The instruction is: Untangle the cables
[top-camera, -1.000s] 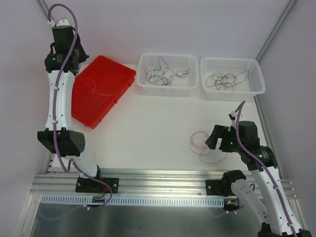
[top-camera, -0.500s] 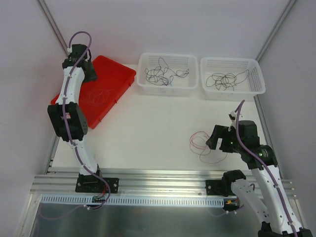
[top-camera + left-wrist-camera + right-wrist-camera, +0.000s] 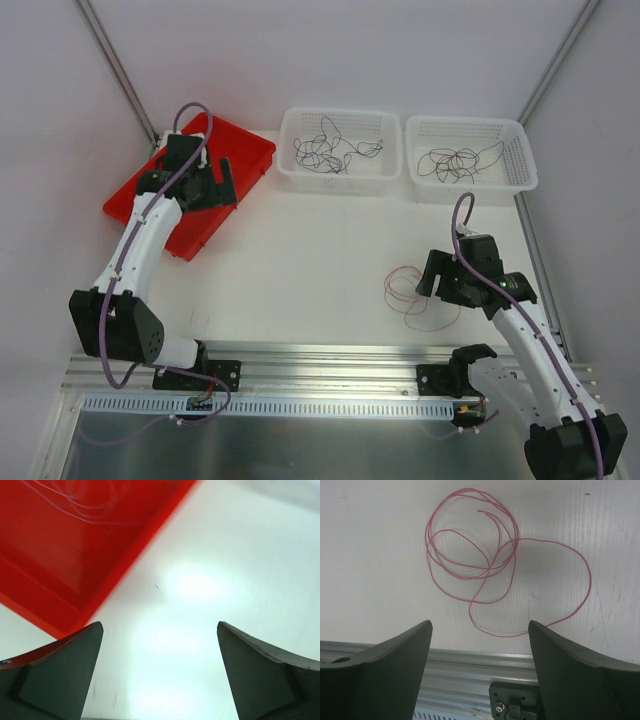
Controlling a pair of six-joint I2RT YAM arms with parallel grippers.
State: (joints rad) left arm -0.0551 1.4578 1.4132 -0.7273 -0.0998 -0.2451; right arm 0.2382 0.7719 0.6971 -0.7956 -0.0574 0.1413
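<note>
Looking at the right hand [image 3: 480, 625] first: its two dark fingers are spread wide with nothing between them. It hangs over the white table [image 3: 300, 260] at roughly 4 o'clock in the overhead shot. In the wrist cam, the thin red-pink cable [image 3: 489, 569] lies just past the fingertips, toward 12 o'clock. It's a loose bunch of overlapping loops, with one big loop swinging out to 3 o'clock. It lies flat on the table and neither finger touches it. From above, that same cable [image 3: 398, 290] sits right beside the hand, on its 9 o'clock side.

The left hand [image 3: 212, 188] is also wide open and empty. It's up at about 10 o'clock, over the edge of the flat red plastic tray [image 3: 250, 150]. Its wrist cam shows the tray [image 3: 50, 555] filling the 10 o'clock corner, a bit blurry, with some thin pale-looking wire loops [image 3: 97, 502] inside.

Further out at 12 o'clock, a white perforated plastic basket [image 3: 340, 182] holds a tangle of dark purple cables [image 3: 330, 150]. A second white perforated basket [image 3: 470, 190] at 2 o'clock holds a tangle of black cables [image 3: 455, 162].
</note>
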